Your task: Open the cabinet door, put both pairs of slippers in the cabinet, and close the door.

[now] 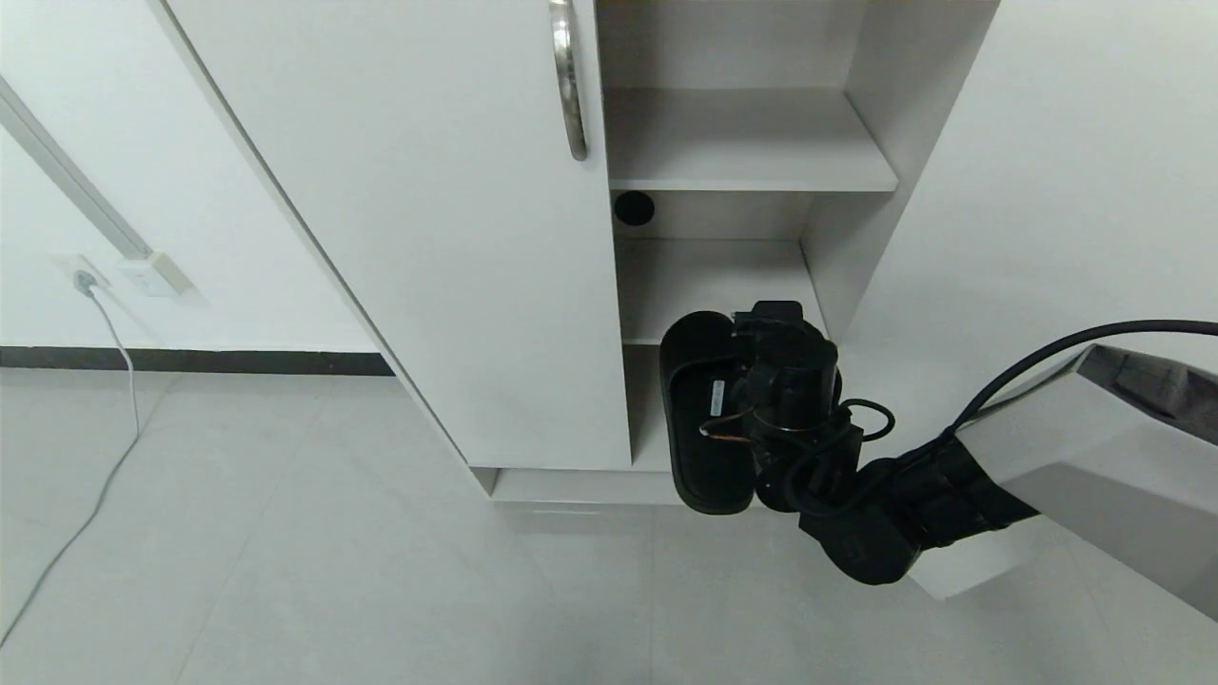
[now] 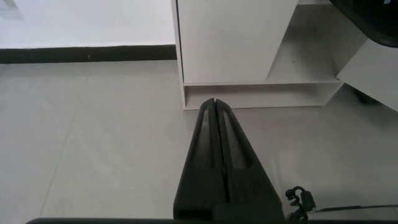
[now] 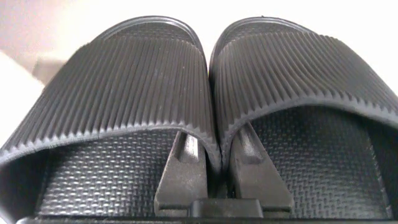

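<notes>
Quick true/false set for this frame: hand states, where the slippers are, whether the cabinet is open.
1. The right hand grips a pair of black slippers. True.
2. The slippers lie on the upper shelf. False: they are in the right hand, at the front of the lower compartment.
3. The left hand is shut and holds nothing. True.
4. The cabinet is fully closed. False: its right side stands open and the compartments show. The door with the handle covers the left side.
</notes>
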